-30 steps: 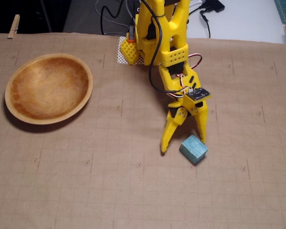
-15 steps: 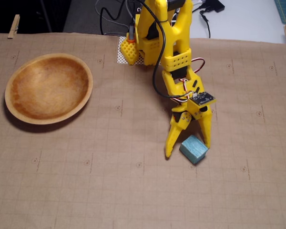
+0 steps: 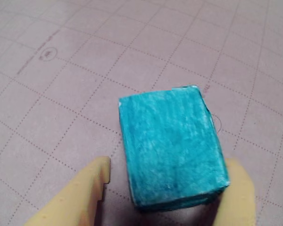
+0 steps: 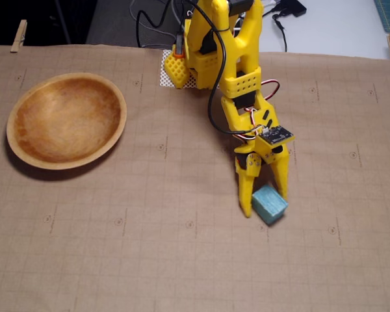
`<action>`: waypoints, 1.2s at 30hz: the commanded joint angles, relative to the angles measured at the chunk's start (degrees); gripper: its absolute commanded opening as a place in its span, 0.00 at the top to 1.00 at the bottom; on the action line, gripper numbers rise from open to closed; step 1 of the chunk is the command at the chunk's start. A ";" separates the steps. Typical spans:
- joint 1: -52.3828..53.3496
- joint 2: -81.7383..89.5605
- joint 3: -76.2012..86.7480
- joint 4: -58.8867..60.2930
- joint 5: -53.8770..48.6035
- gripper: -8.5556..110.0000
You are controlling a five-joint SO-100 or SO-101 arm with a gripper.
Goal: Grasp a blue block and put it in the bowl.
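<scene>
My yellow two-finger claw (image 4: 265, 203) stood over the small teal-blue cube-like block (image 4: 270, 203) on the tan gridded paper mat (image 4: 182, 260), well to the right of the wide, shallow, orange-brown wooden bowl (image 4: 114, 140) in the fixed view; the bowl lay empty near the mat's upper left. The jaws were narrowed around the block but not visibly clamped: in the wrist view the right finger (image 3: 238, 197) met the block's (image 3: 170, 150) lower right corner, while the left finger (image 3: 78, 200) stood just beside its left face with a strip of mat showing between them. The block rested flat on the mat, turned slightly askew to the grid lines and to the line between my fingers, so that a corner rather than a face met the right pad. I judged the step in hand to be the closing of the grasp, with lifting and carrying yet to come. To do it well, the closing should have been slow and even, letting the block rotate until both faces sat square against the pads; a quick squeeze on the corner risked the block twisting out or skidding across the smooth paper. The fingertips needed to stay low, near the mat, so that the pads bore on the middle of the block's sides before any lift toward the bowl.
</scene>
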 commanded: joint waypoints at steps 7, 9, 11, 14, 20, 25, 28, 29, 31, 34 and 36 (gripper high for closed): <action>0.26 0.97 -1.23 -1.14 0.35 0.87; 0.26 0.88 -1.23 -1.23 0.35 0.90; 0.26 1.23 -0.62 -1.32 0.35 0.92; 0.26 1.41 0.18 -1.41 0.44 0.94; 0.26 5.10 1.85 -0.88 0.35 0.96; 0.18 9.49 5.01 -1.32 0.26 0.96; 0.00 14.06 7.12 -0.70 0.26 0.96; 0.09 15.38 7.82 -0.70 0.26 0.95; 0.18 18.46 9.23 -0.70 0.26 0.95; 0.26 23.55 11.51 -0.62 0.26 0.95; 0.53 26.37 12.30 -0.62 0.26 0.95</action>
